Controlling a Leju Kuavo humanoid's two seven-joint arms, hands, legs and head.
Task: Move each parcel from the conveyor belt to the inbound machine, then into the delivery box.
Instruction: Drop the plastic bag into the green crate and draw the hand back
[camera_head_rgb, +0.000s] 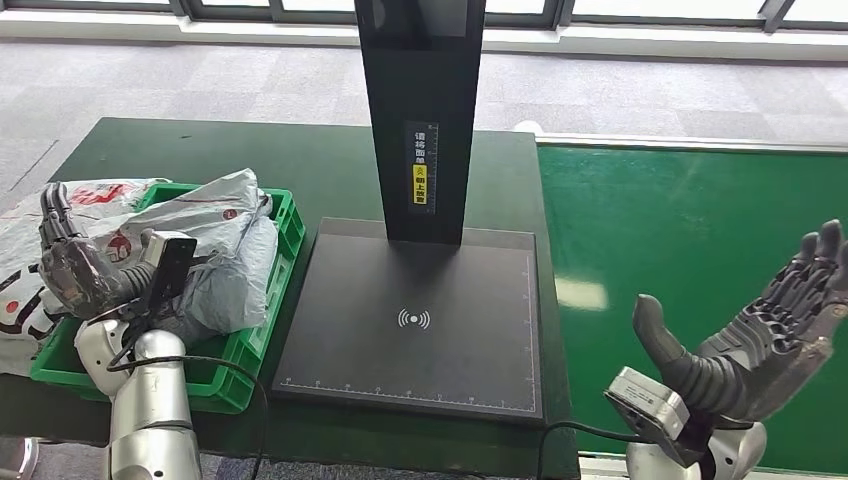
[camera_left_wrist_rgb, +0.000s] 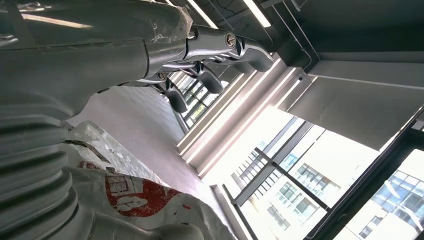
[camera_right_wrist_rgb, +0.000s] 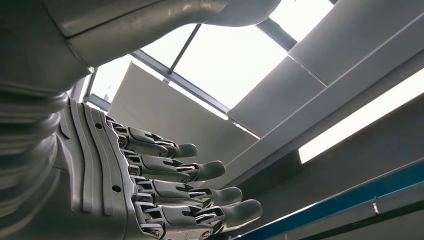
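Note:
Several grey and white plastic mailer parcels (camera_head_rgb: 215, 240) with red print are piled in the green delivery box (camera_head_rgb: 262, 335) at the left of the table. My left hand (camera_head_rgb: 72, 265) hovers over the box's near left end, fingers spread, holding nothing; a parcel (camera_left_wrist_rgb: 130, 200) lies just under it. My right hand (camera_head_rgb: 765, 335) is raised palm-up over the green conveyor belt (camera_head_rgb: 690, 230), fingers apart and empty. The black inbound machine's scan plate (camera_head_rgb: 415, 320) lies bare below its upright post (camera_head_rgb: 422, 110).
The dark green table (camera_head_rgb: 300, 160) carries the box and the machine. A cable (camera_head_rgb: 570, 428) runs along the table's near edge toward my right wrist. Grey carpet and a window wall lie beyond the table.

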